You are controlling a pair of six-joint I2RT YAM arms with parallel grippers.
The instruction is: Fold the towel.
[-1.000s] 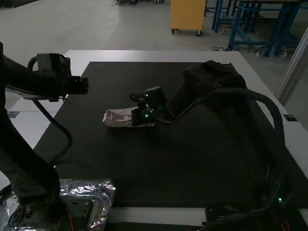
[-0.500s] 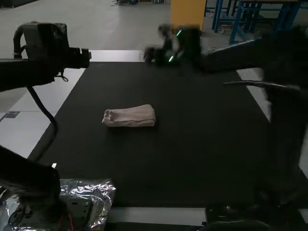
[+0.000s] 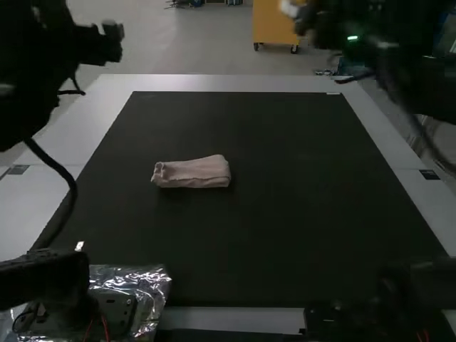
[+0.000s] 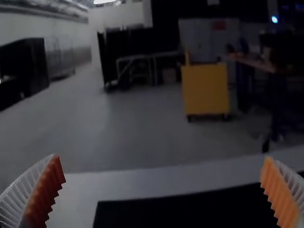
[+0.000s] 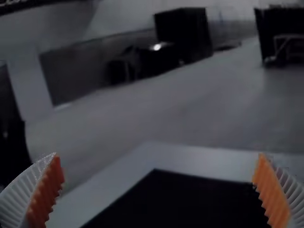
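Note:
The pink towel lies folded into a narrow, layered strip on the black mat, left of its middle, with a slightly puckered left end. My left gripper is raised at the upper left, apart from the towel; in the left wrist view the left gripper is open, its orange pads wide apart with nothing between them. High at the upper right hangs my right gripper, away from the cloth. Seen from its own wrist, the right gripper is also open and holds nothing.
A black mat covers most of the white table. Crinkled silver foil lies around the left arm's base at the near edge. A dark cable loops down from the left arm beside the mat.
My right gripper, over the towel a second ago, has risen off it and swung up and right. The left arm has lifted higher and drawn slightly back. The towel keeps its place and shape.

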